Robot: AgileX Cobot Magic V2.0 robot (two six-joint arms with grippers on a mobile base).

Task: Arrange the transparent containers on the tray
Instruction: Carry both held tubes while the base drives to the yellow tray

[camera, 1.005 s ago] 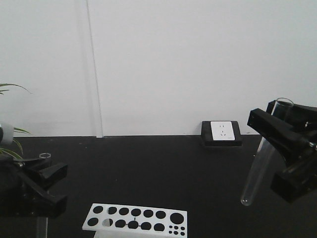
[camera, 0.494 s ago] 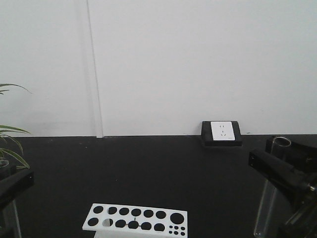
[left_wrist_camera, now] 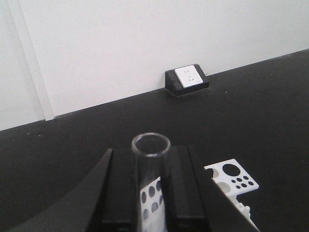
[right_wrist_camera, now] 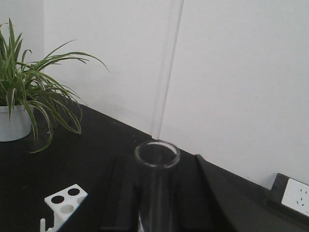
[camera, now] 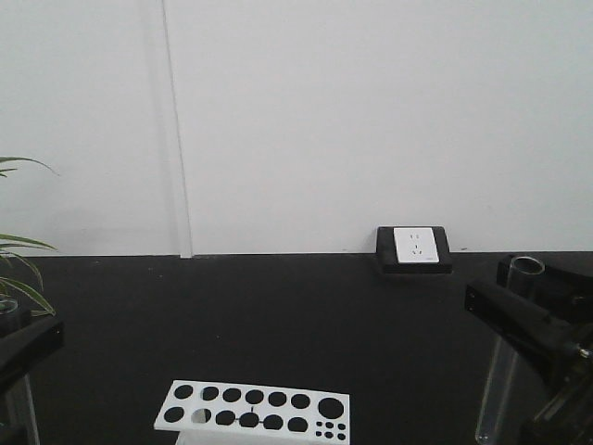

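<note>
Front view, far left: plant (camera: 20, 278) leaves are poking in from the left edge. Below them the left hand (left_wrist_camera: 150, 166) is getting cropped by the lower left corner. In its wrist view the hand is gripping the left test tube (left_wrist_camera: 151, 191), closed narrow, a black finger (left_wrist_camera: 120, 193) pressing on each side. The tube is standing upright with its open rim above the fingers. Its bottom is running out of frame, so I cannot tell whether it is touching the bench (camera: 278, 315).

Bottom centre: the white rack (camera: 215, 408) with round holes is sitting on the bench, its near side cut by the lower frame edge. Bare black bench is stretching from the rack back to the white wall (camera: 371, 111), and to both sides toward the hands, well apart from either one.

Right of centre: an outlet box (camera: 414, 248) is sitting against the wall at the bench's back edge.

Lower right: the right hand (right_wrist_camera: 157, 174) is running off the right and bottom edges. It is clamping the right test tube (camera: 496, 389), closed narrow around it. The tube is standing nearly upright, leaning slightly, rim up. Its round bottom is hanging close to the lower frame edge; contact with the bench cannot be told.

Right wrist view: a white pot (right_wrist_camera: 12, 125) holding the plant is sitting at the left edge, a rack corner is showing lower left, and open bench is lying between them.
</note>
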